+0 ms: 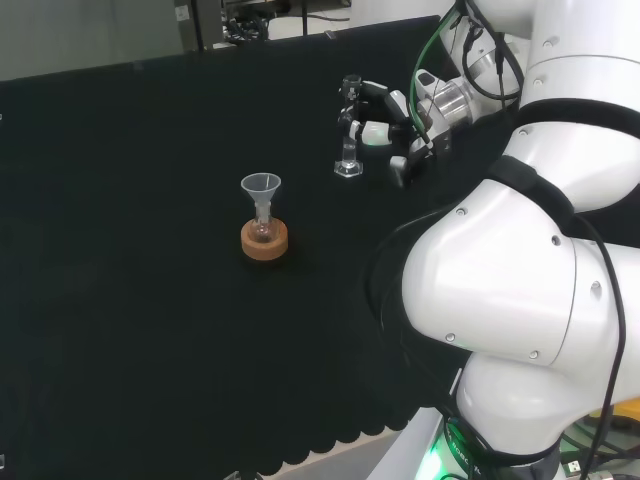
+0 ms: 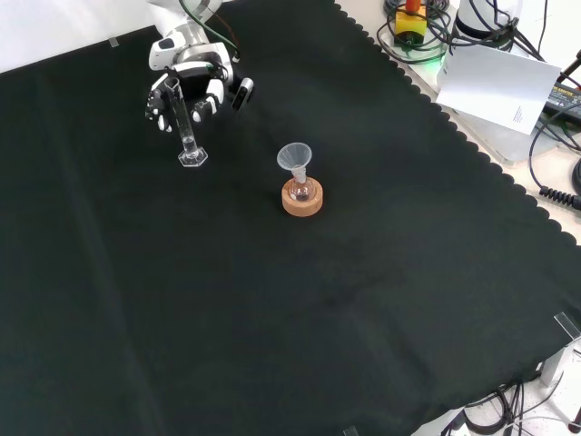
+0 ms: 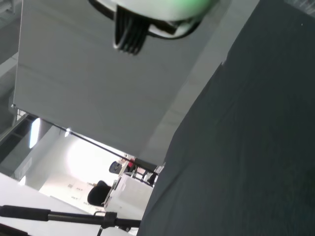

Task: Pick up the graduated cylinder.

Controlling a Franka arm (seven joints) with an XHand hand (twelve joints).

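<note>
Graduated cylinder [image 2: 186, 132] stands upright on its hexagonal foot in the upper left of the front view, on the black cloth [image 2: 272, 318]. The hand [image 2: 195, 86] is at its upper part, fingers [image 2: 166, 98] curled round the tube. In the head view the cylinder [image 1: 348, 150] sits upper centre, the hand [image 1: 395, 125] just to its right. A small flask with a funnel [image 2: 295, 159] stands on a cork ring [image 2: 301, 198], near centre, well apart from the cylinder.
</note>
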